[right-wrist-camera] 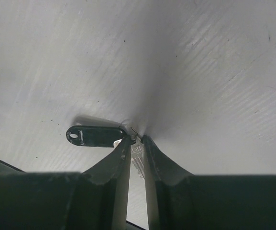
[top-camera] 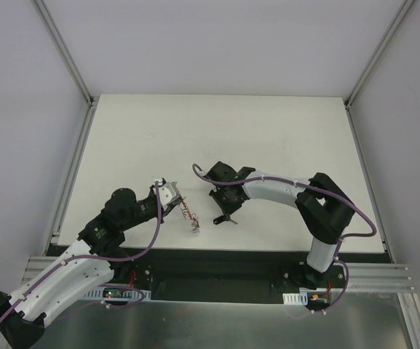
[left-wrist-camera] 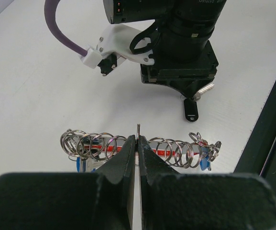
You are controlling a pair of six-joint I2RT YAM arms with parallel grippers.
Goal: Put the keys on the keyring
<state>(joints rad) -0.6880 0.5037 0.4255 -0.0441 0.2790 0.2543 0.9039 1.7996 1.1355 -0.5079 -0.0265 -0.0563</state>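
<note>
The keyring (left-wrist-camera: 104, 146) is a row of silvery rings with a red tag behind it, held up above the white table; it also shows in the top view (top-camera: 191, 218). Blue-headed keys (left-wrist-camera: 205, 163) hang at its right end. My left gripper (left-wrist-camera: 138, 139) is shut on one thin upright ring of the bunch; it shows in the top view (top-camera: 181, 206) too. My right gripper (right-wrist-camera: 136, 140) is part open around the silvery blade of the black-headed key (right-wrist-camera: 95, 135), tips down at the table. That key shows below the right gripper (left-wrist-camera: 185, 62) as a black head (left-wrist-camera: 191, 109).
The two grippers stand close together near the table's front edge (top-camera: 217, 251). The right arm's purple cable (left-wrist-camera: 63, 36) loops above the table beside the keyring. The table's dark front rail (left-wrist-camera: 271, 143) runs along the right of the left wrist view.
</note>
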